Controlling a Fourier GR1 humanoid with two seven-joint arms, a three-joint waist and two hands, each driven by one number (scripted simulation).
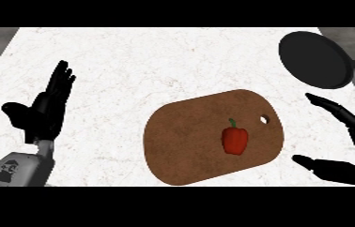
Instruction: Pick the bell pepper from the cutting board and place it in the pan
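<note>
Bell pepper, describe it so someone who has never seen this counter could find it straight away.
On the white counter lies a brown rounded cutting board. The bell pepper sits on its right half, near the small hole. It is the only red thing, with a green stem.

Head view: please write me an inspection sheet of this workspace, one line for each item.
Surface: white marbled counter, bare around the things.
Job's things: red bell pepper lies on the brown rounded wooden cutting board, right of its middle; black round pan at the far right, apart from the board, nothing in it.
Clutter: nothing seen.
Hands: left hand open, resting at the left edge, fingers up; right hand open at the right edge, beside the board, not touching the pepper.
Cables: nothing seen.
Surroundings: grey area past the counter's far corners.
</note>
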